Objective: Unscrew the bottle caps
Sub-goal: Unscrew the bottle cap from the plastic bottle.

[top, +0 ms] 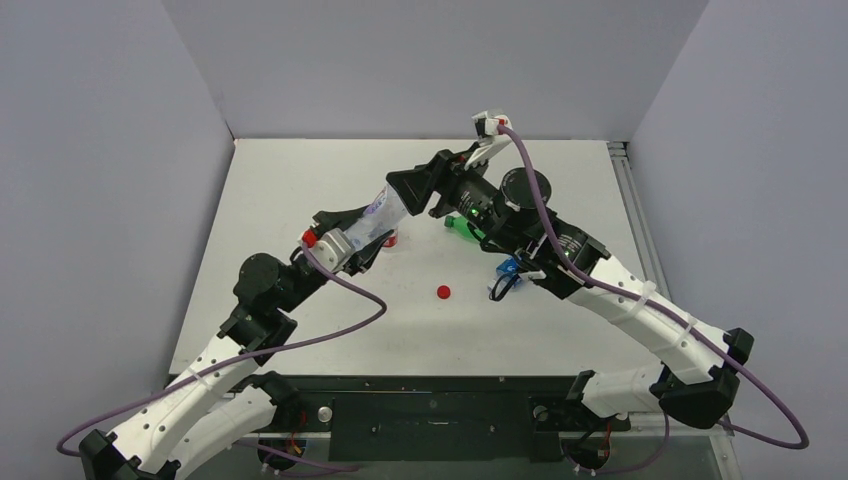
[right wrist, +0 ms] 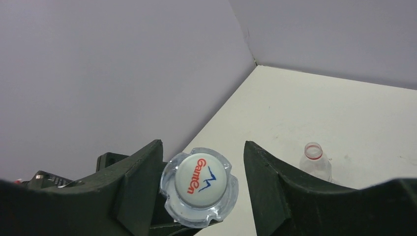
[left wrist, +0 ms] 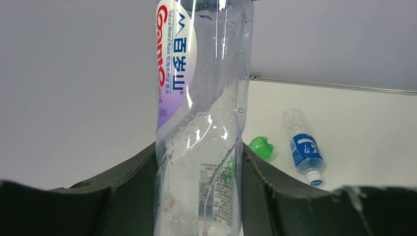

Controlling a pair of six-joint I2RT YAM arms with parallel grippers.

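Note:
My left gripper is shut on the lower body of a clear ribbed bottle with a pale label, holding it up off the table. Its white cap sits between the fingers of my right gripper, which stands open with a gap on the cap's right side. A loose red cap lies on the table. The green bottle and the blue-label bottle, with its whitish-blue cap on, lie side by side. A capless clear bottle with a red neck ring stands nearby.
Grey walls close in the white table at the back and both sides. The right arm reaches over the green and blue-label bottles. A metal rail runs along the table's right edge.

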